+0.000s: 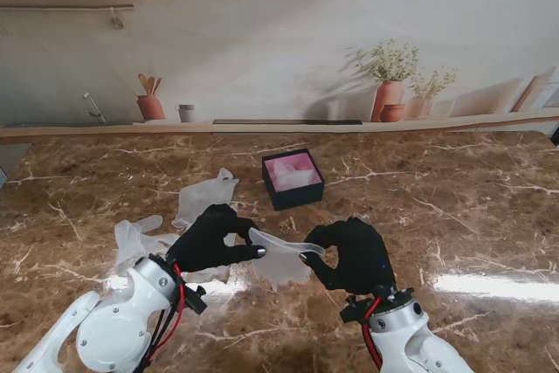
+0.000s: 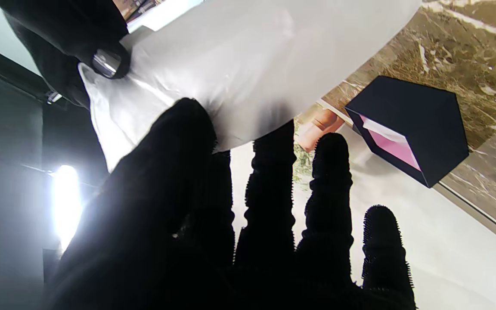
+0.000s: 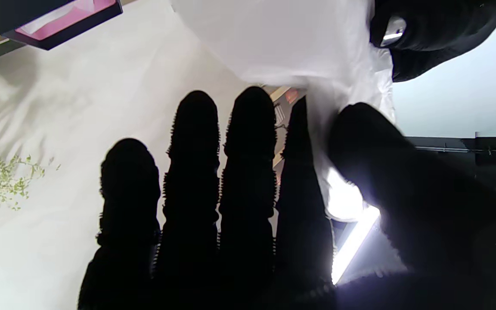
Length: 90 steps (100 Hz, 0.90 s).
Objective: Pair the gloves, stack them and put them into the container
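Observation:
A translucent white glove (image 1: 281,255) hangs stretched between my two black hands above the table near me. My left hand (image 1: 214,238) pinches its left edge and my right hand (image 1: 354,253) pinches its right edge. Through the left wrist camera the glove (image 2: 239,73) spans the upper part of the picture, held by my thumb (image 2: 175,142) against the fingers, with the other hand's fingertip (image 2: 106,62) on it. Seen from the right wrist, the glove (image 3: 282,38) is caught between thumb (image 3: 360,133) and fingers. Two more gloves lie on the table, one (image 1: 205,194) farther off, one (image 1: 135,242) at my left. The black container (image 1: 293,178) with a pink inside stands beyond the hands.
The marble table (image 1: 454,216) ends at a raised back ledge (image 1: 262,127) against a wall printed with pots and plants. The container also shows in the left wrist view (image 2: 407,129) and in the right wrist view (image 3: 54,19).

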Each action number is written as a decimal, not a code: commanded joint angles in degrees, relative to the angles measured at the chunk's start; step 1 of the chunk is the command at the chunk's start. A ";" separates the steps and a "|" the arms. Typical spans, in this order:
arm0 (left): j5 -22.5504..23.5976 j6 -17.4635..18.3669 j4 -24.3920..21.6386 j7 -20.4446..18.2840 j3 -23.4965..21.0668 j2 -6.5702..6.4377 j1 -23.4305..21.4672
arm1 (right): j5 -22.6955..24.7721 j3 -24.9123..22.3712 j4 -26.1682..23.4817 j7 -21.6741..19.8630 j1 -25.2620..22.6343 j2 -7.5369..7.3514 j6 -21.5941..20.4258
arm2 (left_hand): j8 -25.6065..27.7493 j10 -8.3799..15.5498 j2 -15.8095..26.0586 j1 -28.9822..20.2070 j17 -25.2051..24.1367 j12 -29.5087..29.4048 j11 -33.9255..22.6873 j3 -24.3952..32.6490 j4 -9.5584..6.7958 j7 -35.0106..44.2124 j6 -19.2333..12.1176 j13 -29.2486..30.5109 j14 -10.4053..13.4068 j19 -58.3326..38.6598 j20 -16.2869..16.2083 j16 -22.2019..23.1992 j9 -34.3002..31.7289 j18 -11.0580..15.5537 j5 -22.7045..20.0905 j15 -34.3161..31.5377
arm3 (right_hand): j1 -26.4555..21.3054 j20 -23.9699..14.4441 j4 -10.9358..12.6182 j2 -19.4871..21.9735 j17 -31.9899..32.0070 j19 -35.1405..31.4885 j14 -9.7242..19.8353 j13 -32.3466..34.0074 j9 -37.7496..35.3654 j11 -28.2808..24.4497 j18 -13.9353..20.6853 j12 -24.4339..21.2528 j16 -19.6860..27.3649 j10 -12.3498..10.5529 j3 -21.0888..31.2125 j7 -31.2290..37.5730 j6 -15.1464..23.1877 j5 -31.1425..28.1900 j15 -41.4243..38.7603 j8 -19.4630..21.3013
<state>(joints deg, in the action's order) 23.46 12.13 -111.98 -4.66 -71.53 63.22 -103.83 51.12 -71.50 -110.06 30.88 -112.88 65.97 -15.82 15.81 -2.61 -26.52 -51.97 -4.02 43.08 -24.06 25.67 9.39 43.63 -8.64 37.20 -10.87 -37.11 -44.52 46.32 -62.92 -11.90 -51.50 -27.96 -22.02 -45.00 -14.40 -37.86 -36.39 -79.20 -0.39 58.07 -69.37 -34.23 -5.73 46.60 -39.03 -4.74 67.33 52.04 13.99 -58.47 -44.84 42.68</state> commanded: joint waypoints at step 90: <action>-3.43 -5.95 5.95 -13.12 3.61 -3.16 3.67 | -16.22 -3.58 -2.35 -36.79 2.34 -4.23 10.65 | 5.09 0.10 1.91 -0.55 1.73 -15.65 -6.86 4.81 -0.17 4.28 6.61 10.89 -0.33 -11.14 2.13 1.14 -13.80 1.17 -0.18 -7.36 | 4.68 3.49 7.58 1.47 -8.68 -13.33 -2.16 9.25 -8.47 -2.82 -0.14 0.06 -2.54 2.64 6.78 5.65 -0.64 -9.14 -6.97 6.45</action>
<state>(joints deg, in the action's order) 19.66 7.05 -108.34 -18.70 -68.72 59.18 -101.37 33.68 -75.28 -115.44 -4.97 -112.80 61.87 -5.80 20.27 -2.68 -25.68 -51.97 -1.67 27.28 -29.14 27.65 9.32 46.40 -1.73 46.69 -10.90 -46.19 -42.83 47.19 -73.33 -11.84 -52.12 -33.26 -17.71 -42.90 -11.46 -39.23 -46.06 -90.03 -2.62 68.04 -77.87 -37.12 -7.13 47.21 -40.53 -2.78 73.42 55.57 11.91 -65.91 -52.07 47.69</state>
